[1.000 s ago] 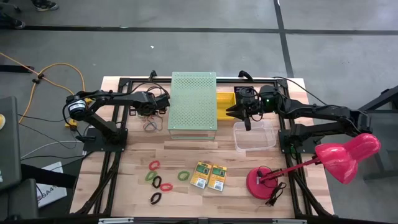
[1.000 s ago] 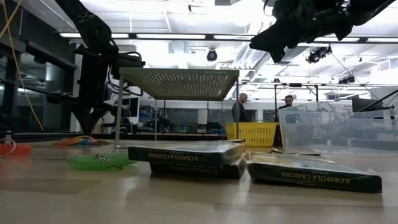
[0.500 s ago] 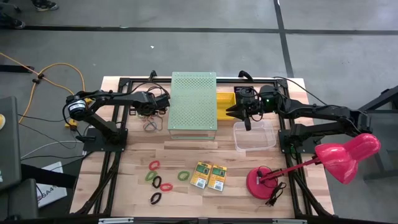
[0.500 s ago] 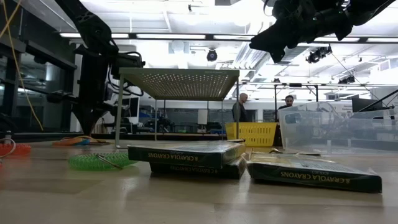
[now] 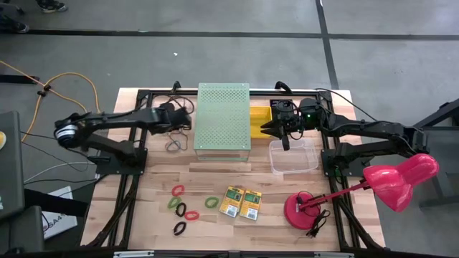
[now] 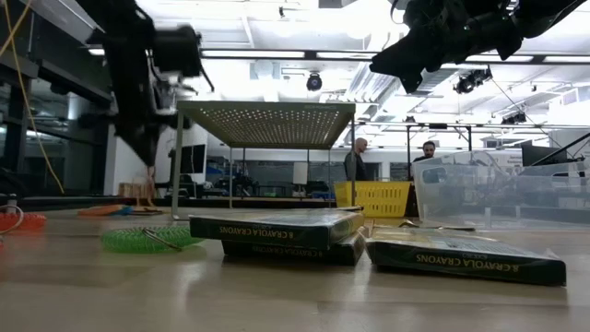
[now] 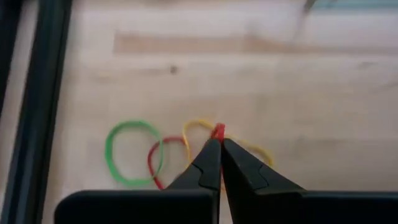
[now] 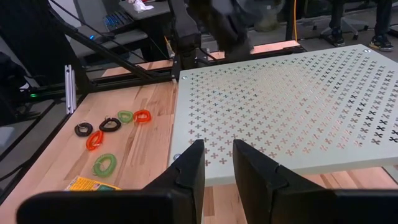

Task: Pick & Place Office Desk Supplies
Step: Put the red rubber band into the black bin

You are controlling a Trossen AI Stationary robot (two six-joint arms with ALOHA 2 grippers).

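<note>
The left gripper (image 7: pixel 219 144) hangs above the bare wooden table (image 5: pixel 215 183) beside the large pale-green perforated box (image 5: pixel 223 117), its fingers pinched together on thin rubber bands — a red one (image 7: pixel 217 130) shows at the tips, with a yellow loop (image 7: pixel 199 126) trailing beside it. The right gripper (image 8: pixel 216 163) waits to the right of the box, fingers slightly parted, holding nothing. Near the table's front edge lie coiled elastic loops in red, green and black (image 5: pixel 183 208) and three flat yellow-and-green boxes (image 5: pixel 242 203), their sides printed "CRAYOLA CRAYONS" — upside down in the low view. A pink desk lamp (image 5: pixel 391 180) stands at right.
</note>
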